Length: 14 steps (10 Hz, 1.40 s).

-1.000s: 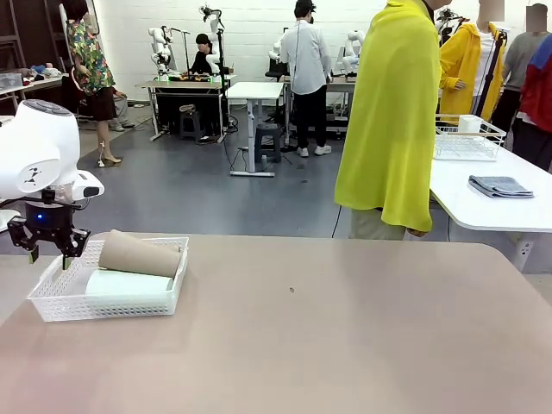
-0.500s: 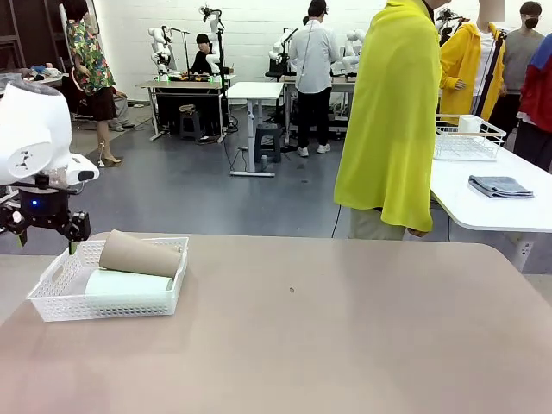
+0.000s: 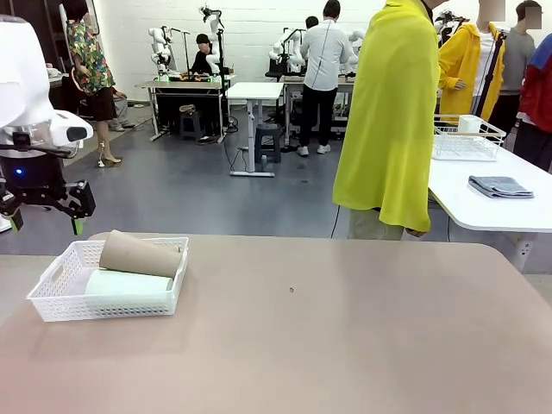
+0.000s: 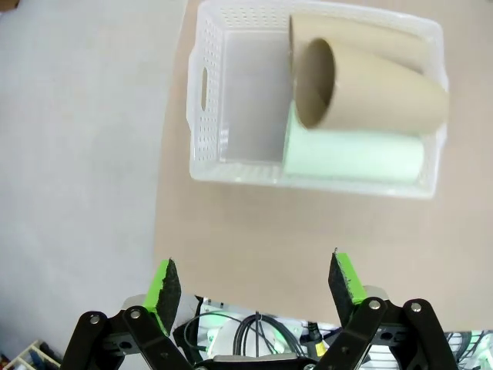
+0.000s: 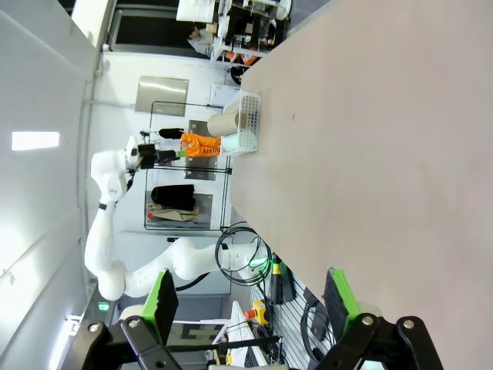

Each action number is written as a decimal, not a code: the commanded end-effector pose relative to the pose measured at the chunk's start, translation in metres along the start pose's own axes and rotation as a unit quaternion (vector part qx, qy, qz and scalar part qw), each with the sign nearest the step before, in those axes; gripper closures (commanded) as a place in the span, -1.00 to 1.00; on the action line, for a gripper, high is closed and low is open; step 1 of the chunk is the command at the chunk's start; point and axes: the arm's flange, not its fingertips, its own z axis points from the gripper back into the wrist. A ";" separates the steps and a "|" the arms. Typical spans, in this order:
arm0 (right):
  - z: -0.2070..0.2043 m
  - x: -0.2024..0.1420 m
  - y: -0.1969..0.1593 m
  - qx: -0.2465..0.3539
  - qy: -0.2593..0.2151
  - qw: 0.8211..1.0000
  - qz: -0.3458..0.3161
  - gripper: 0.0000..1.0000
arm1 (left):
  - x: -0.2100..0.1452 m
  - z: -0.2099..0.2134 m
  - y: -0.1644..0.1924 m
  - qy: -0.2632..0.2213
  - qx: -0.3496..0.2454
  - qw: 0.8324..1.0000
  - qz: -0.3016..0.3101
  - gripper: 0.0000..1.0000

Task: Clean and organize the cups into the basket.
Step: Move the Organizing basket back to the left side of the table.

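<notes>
While left gripper (image 3: 45, 216) lifts clear, fingers spread and empty, it now hangs above basket's (image 3: 52, 297) left end, higher than a second ago. Brown cup (image 3: 138, 254) lies over mint cup (image 3: 129, 285) inside basket. Placement looks finished.

white basket (image 3: 108, 297) on tan table (image 3: 345, 336)
</notes>
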 end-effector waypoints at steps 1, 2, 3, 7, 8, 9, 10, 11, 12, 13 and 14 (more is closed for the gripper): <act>-0.002 -0.003 0.001 -0.006 0.001 1.000 0.001 -1.00 | -0.034 0.005 -0.010 -0.025 -0.005 0.999 -0.020 -0.98; -0.002 -0.003 0.001 -0.006 0.001 1.000 0.001 -1.00 | -0.046 0.006 -0.019 -0.034 -0.013 0.999 -0.029 -0.98; -0.002 -0.003 0.001 -0.006 0.001 1.000 0.001 -1.00 | -0.053 0.005 -0.023 -0.033 -0.026 0.999 -0.034 -0.98; -0.002 -0.003 0.001 -0.006 0.001 1.000 0.001 -1.00 | -0.047 0.017 -0.021 -0.029 -0.003 0.999 -0.029 -0.98; -0.002 -0.003 0.001 -0.006 0.001 1.000 0.001 -1.00 | -0.047 0.017 -0.021 -0.029 -0.003 0.999 -0.029 -0.98; -0.002 -0.003 0.001 -0.006 0.001 1.000 0.001 -1.00 | -0.047 0.017 -0.021 -0.029 -0.003 0.999 -0.029 -0.98; -0.002 -0.003 0.001 -0.006 0.001 1.000 0.001 -1.00 | -0.047 0.017 -0.021 -0.029 -0.003 0.999 -0.029 -0.98; -0.002 -0.003 0.001 -0.006 0.001 1.000 0.001 -1.00 | -0.049 0.016 -0.023 -0.032 -0.008 0.999 -0.026 -0.99; -0.002 -0.003 0.001 -0.006 0.001 1.000 0.001 -1.00 | -0.039 0.017 0.010 0.099 -0.191 0.975 -0.058 -0.99; -0.002 -0.003 0.001 -0.006 0.001 1.000 0.001 -1.00 | -0.031 0.018 0.046 0.152 -0.334 0.926 -0.094 -0.99; -0.002 -0.003 0.001 -0.006 0.001 1.000 0.001 -1.00 | -0.029 0.011 0.078 0.150 -0.406 0.895 -0.111 -0.99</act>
